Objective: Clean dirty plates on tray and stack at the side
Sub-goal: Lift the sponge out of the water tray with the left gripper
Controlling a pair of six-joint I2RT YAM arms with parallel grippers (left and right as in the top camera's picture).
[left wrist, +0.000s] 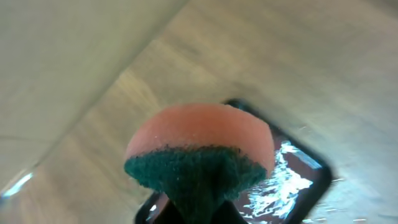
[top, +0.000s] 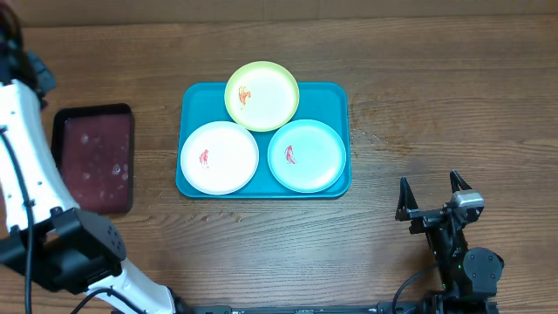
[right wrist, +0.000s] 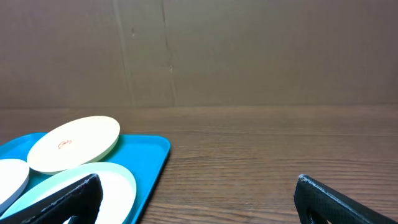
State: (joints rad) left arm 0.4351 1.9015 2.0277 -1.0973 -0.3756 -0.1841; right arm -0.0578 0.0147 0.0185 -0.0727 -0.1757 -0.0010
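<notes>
**Sponge in hand, no plate wiped yet**

The tray [top: 338, 98] lies mid-table with all three plates on it. The yellow-green plate [top: 261, 96] is at the far side and overhangs the far rim. The white plate [top: 219, 157] is near left and the blue plate [top: 306, 155] near right, the two just beside each other. Each carries a small red smear, and nothing is stacked at the side, so I judge the cleaning not begun.

The left arm [top: 26, 148] is at the far left of the table [top: 436, 87], well apart from the plates. Its wrist view is filled by a sponge [left wrist: 199, 143], orange with a green scouring face, hanging over the maroon tray [left wrist: 298, 180], whose floor glints as if wet. The left gripper's own fingers just show at the bottom edge. The sponge is pinched narrow at its near end, so I judge it clamped there.

The right gripper [top: 428, 180] sits near right, well apart from the tray, with its fingers spread wide and nothing between them.

The step in hand looks like readying the sponge at the maroon tray. The next move calls for carrying it right to the tray and pressing the scouring face flat onto a smear, the white plate being closest. A light plate may slide under the wipe, so the right gripper may need to steady the rim, then lift the wiped plate out to the bare table on the right
</notes>
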